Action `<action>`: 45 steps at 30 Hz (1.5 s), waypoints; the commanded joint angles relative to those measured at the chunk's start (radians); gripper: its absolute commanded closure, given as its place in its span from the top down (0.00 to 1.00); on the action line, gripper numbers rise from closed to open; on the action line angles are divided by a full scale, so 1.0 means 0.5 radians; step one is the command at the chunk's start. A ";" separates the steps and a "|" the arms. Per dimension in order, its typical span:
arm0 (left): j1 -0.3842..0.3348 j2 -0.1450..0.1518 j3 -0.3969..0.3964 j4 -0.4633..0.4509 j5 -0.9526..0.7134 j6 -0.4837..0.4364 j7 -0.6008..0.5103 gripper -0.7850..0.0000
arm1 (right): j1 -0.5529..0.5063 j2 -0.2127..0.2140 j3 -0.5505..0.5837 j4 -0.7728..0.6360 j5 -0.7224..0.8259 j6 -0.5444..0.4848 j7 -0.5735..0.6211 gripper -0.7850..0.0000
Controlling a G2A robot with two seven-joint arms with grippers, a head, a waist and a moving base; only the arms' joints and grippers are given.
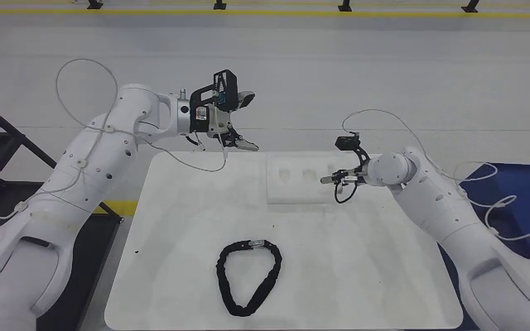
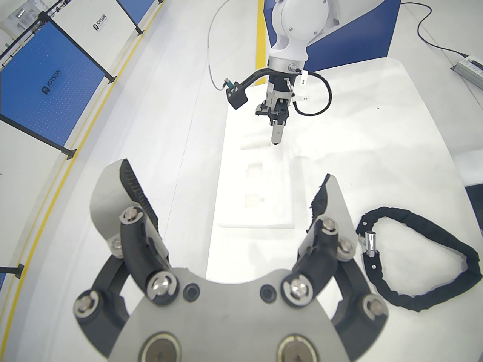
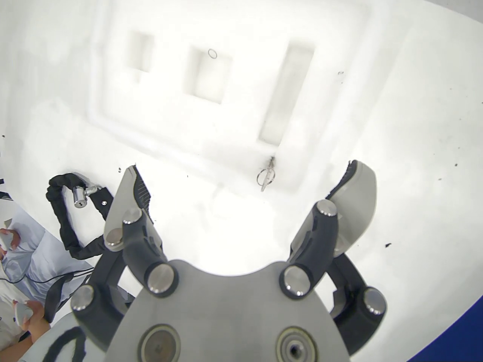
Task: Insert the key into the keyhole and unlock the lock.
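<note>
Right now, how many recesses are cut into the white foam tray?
3, in a row in the white foam tray: a small rectangular recess at one end, a square recess mid-row, a long slot at the end beside the small metal key.

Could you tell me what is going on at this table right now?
A two-armed robot is set to unlock the black fabric-covered chain lock, which lies closed near the table edge on the robot's side. The small metal key rests on the white foam tray, and the right claw hangs open close to it. The left claw is open by the far corner, holding nothing.
</note>
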 commanded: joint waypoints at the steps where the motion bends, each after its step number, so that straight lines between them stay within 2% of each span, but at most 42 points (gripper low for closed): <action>1: 0.000 0.000 0.000 0.000 0.000 0.000 0.000 1.00 | 0.002 -0.023 -0.013 0.021 0.003 0.025 0.015 1.00; 17: 0.000 0.000 0.000 0.000 0.000 0.000 0.000 1.00 | -0.011 -0.025 -0.029 -0.002 -0.054 0.038 0.018 1.00; 25: 0.000 0.000 0.000 0.000 0.000 0.000 0.000 1.00 | -0.056 -0.015 -0.003 -0.164 -0.166 0.352 0.146 1.00; 30: 0.000 0.000 0.000 0.000 0.000 0.000 0.000 1.00 | -0.077 -0.020 0.005 -0.204 -0.227 0.449 0.179 1.00; 31: 0.000 0.000 0.000 0.000 0.000 0.000 0.000 1.00 | -0.079 -0.021 0.009 -0.201 -0.237 0.464 0.178 0.95; 33: 0.000 0.000 0.000 0.000 0.000 0.000 0.000 1.00 | -0.085 -0.026 0.016 -0.201 -0.247 0.478 0.176 0.75; 34: 0.000 0.000 0.000 0.000 0.000 0.000 0.000 1.00 | -0.088 -0.028 0.020 -0.196 -0.247 0.484 0.179 0.70; 37: 0.000 0.000 0.000 0.000 0.000 0.000 0.000 1.00 | -0.093 -0.039 0.026 -0.178 -0.254 0.498 0.185 0.63; 42: 0.000 0.000 0.000 0.000 0.000 0.000 0.000 1.00 | -0.090 -0.067 0.025 -0.130 -0.287 0.553 0.159 0.56; 45: 0.000 0.000 0.000 0.000 0.000 0.000 0.000 1.00 | -0.087 -0.084 0.027 -0.098 -0.296 0.565 0.147 0.44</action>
